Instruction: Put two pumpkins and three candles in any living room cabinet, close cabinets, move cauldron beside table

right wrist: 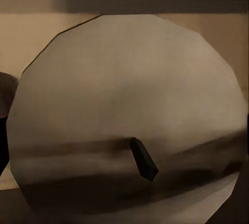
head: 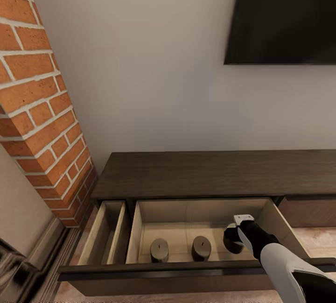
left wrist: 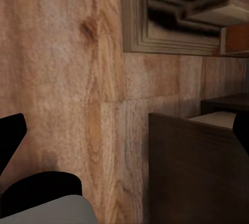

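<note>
Candles (head: 159,250) stand in the open cabinet (head: 214,174) drawer, the right tool (head: 233,237) apparently gripping the third (right wrist: 124,115), which needs releasing; the left tool's state is unclear.

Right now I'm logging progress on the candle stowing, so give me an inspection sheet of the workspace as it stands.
Surface: open drawer of the dark cabinet, pale wood inside.
Job's things: two candles stand upright on the drawer floor; a third candle sits right before the right wrist camera.
Clutter: nothing seen.
Grippers: right gripper is down inside the drawer at the third candle, jaws hidden; left gripper hangs over the wood floor, jaws apart.
Cables: nothing seen.
Surroundings: brick fireplace, wall-mounted screen, narrower open drawer alongside.
</note>
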Controlling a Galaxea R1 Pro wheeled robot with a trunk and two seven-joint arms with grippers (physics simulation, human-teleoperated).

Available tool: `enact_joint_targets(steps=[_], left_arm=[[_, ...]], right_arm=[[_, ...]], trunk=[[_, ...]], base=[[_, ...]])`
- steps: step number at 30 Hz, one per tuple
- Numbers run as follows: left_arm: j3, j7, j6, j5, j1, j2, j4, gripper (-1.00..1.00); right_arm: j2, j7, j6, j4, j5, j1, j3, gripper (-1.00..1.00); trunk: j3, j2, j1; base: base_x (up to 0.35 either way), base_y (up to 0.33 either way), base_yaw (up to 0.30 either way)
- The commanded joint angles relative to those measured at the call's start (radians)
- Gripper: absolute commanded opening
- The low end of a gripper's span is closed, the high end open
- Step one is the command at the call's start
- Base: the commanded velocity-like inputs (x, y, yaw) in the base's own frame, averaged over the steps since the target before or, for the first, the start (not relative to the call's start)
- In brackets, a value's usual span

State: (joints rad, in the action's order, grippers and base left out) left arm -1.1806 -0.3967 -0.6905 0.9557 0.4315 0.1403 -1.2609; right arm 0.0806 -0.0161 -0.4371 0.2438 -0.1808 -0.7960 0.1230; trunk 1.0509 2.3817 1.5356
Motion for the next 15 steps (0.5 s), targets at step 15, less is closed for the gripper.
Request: enact_joint_targets(steps=[15], left_arm=[[0.004,0.002,-0.003,0.001,0.0,0.001,0.0,1.0]], right_arm=[[-0.001,-0.008,0.0,0.0,-0.024,0.0,0.007,-1.0]], trunk=[[0.018,-0.014,-0.008]], base=[[0.0,0.0,0.0]])
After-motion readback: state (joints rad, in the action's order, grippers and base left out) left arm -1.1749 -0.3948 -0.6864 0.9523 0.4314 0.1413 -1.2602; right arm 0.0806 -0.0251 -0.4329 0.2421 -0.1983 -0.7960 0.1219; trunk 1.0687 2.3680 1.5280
